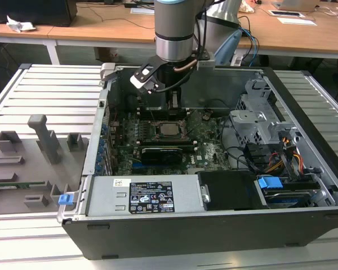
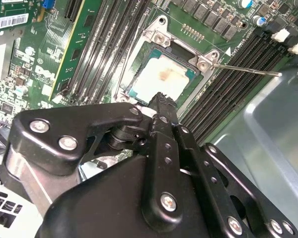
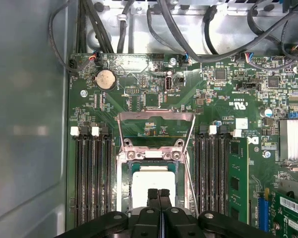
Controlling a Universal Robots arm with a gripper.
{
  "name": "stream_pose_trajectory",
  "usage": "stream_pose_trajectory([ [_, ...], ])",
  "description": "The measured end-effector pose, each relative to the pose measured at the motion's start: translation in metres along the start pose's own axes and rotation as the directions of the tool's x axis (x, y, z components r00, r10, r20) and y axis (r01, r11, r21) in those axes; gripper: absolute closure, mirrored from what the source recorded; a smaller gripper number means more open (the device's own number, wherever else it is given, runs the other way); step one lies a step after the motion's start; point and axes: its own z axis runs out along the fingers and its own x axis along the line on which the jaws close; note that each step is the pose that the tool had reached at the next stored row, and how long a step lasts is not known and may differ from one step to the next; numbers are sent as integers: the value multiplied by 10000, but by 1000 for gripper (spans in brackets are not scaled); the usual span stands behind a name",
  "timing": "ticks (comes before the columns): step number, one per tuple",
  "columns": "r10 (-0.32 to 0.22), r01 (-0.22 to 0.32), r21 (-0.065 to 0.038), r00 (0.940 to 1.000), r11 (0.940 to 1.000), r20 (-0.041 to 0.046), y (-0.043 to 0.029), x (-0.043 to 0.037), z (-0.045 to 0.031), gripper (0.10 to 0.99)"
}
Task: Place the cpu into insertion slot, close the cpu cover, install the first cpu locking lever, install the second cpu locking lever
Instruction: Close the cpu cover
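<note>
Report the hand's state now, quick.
Hand: closed, fingertips together, holding nothing, poised over the cpu.

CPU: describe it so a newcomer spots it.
Inside the open computer case lies the green motherboard. Between its long black memory slots sits the metal-rimmed insertion slot. The cpu is the flat pale silver square lying in it, under the gripper.

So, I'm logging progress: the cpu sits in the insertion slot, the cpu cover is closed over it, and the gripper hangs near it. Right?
No: the first wrist view shows the cpu cover open, standing clear of the insertion slot. The cpu does sit in it, with the gripper near.
</note>
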Motion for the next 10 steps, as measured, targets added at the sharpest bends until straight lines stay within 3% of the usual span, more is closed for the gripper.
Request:
stream_pose_trajectory([
  [10,0,0,0,10000,10000,0,18,6,-192,976],
])
